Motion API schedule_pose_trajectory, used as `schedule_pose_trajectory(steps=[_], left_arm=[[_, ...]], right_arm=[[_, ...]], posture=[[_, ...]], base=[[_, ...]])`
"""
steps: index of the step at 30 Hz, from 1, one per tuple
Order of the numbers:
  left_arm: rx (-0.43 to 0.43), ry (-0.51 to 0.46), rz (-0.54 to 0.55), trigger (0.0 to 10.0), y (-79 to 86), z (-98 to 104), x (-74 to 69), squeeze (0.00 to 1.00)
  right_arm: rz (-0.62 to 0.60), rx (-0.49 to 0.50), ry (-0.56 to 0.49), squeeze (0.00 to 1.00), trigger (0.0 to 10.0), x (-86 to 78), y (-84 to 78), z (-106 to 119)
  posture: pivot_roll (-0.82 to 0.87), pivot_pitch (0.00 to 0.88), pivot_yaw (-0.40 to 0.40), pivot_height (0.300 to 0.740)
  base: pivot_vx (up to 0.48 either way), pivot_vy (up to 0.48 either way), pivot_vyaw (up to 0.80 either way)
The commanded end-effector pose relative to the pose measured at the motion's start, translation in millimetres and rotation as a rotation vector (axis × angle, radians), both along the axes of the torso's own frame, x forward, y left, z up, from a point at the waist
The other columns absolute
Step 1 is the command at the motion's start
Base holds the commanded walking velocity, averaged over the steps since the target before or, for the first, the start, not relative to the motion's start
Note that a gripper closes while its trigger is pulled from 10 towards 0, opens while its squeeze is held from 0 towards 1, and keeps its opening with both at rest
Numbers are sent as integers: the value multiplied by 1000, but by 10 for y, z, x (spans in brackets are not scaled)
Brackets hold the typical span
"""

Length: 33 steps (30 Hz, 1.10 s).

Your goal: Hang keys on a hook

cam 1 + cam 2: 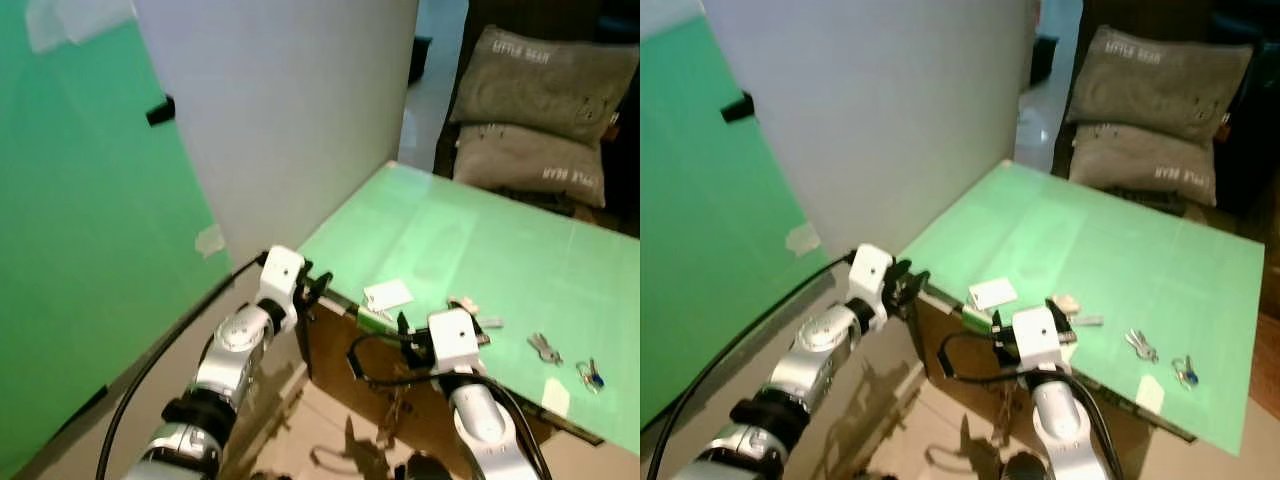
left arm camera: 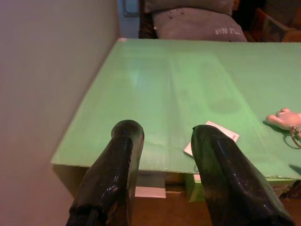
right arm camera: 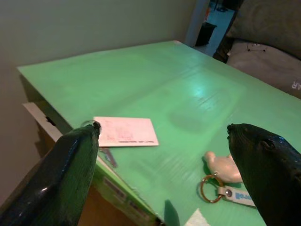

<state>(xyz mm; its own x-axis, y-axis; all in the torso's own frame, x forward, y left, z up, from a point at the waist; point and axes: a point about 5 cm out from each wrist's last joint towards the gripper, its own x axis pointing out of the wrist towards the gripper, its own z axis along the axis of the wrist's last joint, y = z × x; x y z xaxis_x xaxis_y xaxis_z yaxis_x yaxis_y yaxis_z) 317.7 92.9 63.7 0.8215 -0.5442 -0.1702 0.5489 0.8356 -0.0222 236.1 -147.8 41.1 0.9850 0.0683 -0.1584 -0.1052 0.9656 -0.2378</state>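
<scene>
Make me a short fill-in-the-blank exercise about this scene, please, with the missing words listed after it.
1. The white card lies on a table whose top is coloured ____.
2. The fingers of the right gripper are ____, with nothing between them.
3. The black hook is fixed to the ____ panel.
4. Behind the table sit ____ grey cushions, one on the other.

Missing words: green; open; green; two

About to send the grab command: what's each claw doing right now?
Left claw: open, empty, at the near corner of the green table.
Right claw: open, empty, above the keyring.
</scene>
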Motion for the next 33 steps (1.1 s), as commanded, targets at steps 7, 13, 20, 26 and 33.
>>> schedule_pose_trajectory(steps=[7, 13, 20, 26, 33], left_arm=[[42, -18, -22, 10000, 15, 36, 61, 0], [72, -24, -18, 10000, 16, 45, 115, 0], [133, -31, -28, 10000, 43, 126, 240, 0], [149, -25, -40, 10000, 17, 115, 251, 0], [187, -6, -62, 10000, -50, 58, 237, 0]], right_arm=[[1, 3, -9, 0, 10000, 21, 12, 22], [16, 9, -27, 0, 10000, 26, 25, 51], [32, 17, 1, 0, 10000, 14, 49, 29], [24, 22, 5, 0, 10000, -8, 34, 26], [47, 11, -18, 0, 10000, -33, 49, 44]], posture=[[-191, 0, 112, 689], [-188, 0, 107, 689], [-189, 0, 104, 668], [-201, 0, 108, 638], [-216, 0, 110, 626]], base=[[0, 0, -598], [0, 0, 0], [0, 0, -304], [0, 0, -417], [0, 0, -332]])
